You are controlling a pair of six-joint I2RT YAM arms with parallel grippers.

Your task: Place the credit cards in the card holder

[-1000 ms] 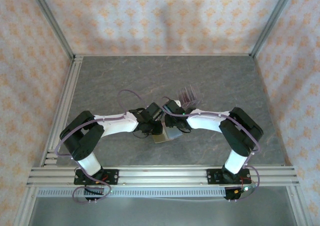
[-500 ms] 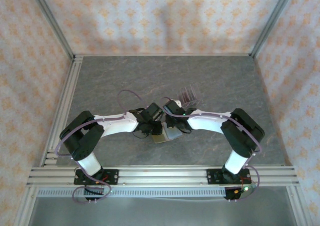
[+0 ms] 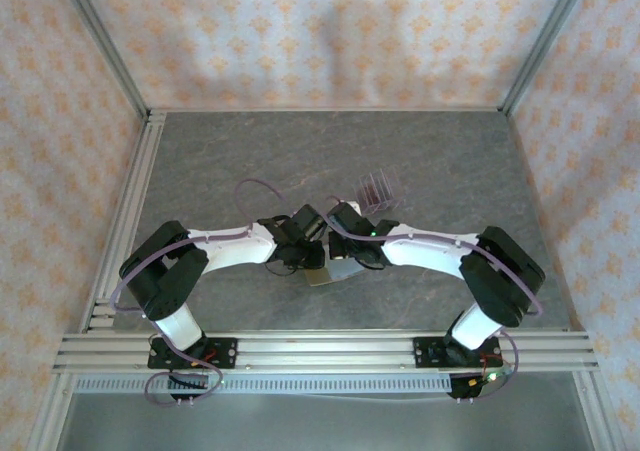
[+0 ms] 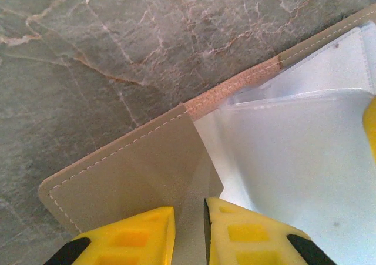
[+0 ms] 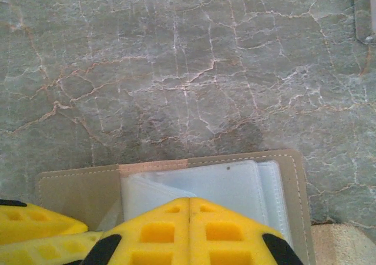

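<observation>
— Where's the card holder (image 3: 325,274)?
— Lying open on the grey, pale-veined marble table (image 3: 450,161), right between the two arms. The left gripper (image 4: 189,209) is slightly open over its tan cover, and the right gripper (image 5: 189,201) has its fingers pressed together at the clear sleeves.
— And the credit cards (image 3: 376,185)?
— Standing in the clear stand (image 3: 386,199) just behind. There's orange-patterned wallpaper (image 3: 300,31) all round and aluminium rails (image 3: 320,346) along the near edge.

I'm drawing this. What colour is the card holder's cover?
Card holder: olive-tan, best seen from left wrist.
</observation>
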